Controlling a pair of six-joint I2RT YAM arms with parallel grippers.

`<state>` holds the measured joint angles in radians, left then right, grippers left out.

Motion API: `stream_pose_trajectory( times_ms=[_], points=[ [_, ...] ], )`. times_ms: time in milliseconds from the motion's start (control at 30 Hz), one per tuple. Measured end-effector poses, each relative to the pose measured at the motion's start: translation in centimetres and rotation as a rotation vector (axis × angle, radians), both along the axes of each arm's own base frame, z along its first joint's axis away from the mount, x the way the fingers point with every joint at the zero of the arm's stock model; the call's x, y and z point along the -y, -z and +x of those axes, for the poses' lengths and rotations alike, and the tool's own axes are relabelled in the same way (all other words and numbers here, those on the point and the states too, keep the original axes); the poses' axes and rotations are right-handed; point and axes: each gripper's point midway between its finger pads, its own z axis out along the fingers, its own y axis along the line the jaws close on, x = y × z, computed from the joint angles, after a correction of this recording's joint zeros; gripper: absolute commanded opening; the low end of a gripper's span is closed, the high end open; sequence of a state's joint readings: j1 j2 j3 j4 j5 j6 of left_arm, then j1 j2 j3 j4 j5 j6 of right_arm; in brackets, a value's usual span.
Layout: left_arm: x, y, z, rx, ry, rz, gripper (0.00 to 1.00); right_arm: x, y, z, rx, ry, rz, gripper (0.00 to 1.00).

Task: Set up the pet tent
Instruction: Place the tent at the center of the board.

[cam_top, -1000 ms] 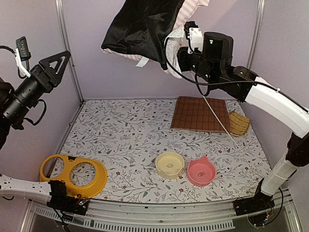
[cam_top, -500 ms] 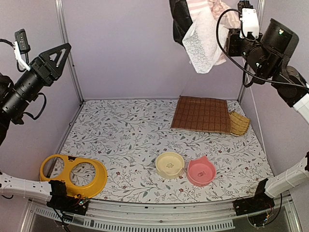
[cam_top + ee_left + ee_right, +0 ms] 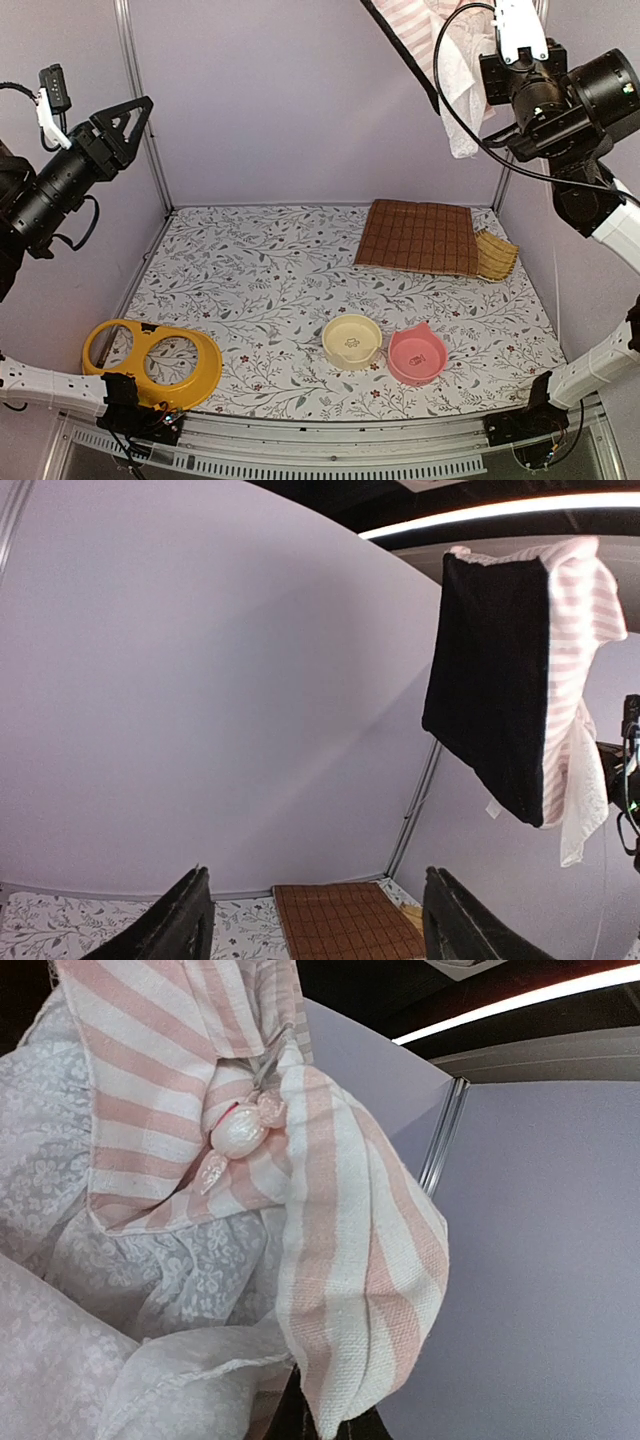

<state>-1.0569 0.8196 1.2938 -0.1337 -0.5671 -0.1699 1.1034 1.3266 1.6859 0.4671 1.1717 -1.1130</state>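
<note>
The pet tent (image 3: 428,28) is a bundle of pink-and-white striped fabric with white mesh and a black underside. It hangs high in the air at the top right, partly cut off by the frame edge. My right gripper (image 3: 495,72) is shut on its fabric; in the right wrist view the striped cloth (image 3: 340,1220) covers the dark fingers (image 3: 330,1422). My left gripper (image 3: 122,122) is raised at the upper left, open and empty, its jaws wide apart (image 3: 320,920). The left wrist view shows the tent (image 3: 520,670) hanging across the cell.
On the floral table lie a brown quilted mat (image 3: 418,237) and a woven mat (image 3: 495,255) at the back right. A cream bowl (image 3: 352,340) and a pink bowl (image 3: 417,354) sit near the front. A yellow two-hole bowl stand (image 3: 150,360) is front left.
My right arm has swung the tent up and to the right, from above the table's middle to the top right corner. The thin pole still hangs down, now at the right. The left arm barely moved.
</note>
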Motion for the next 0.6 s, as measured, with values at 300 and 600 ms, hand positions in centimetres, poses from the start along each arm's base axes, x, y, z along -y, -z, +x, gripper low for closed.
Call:
stream_pose_trajectory(
  times_ms=[300,600],
  points=[
    [-3.5,0.8,-0.2,-0.053,-0.094,-0.054,0.70,-11.7,10.3,5.8,-0.208,-0.141,-0.254,0.00],
    [-6.7,1.7,-0.6,-0.086,-0.177,-0.080,0.72,-26.2,38.2,14.2,-0.666,-0.472,-0.293,0.00]
  ],
)
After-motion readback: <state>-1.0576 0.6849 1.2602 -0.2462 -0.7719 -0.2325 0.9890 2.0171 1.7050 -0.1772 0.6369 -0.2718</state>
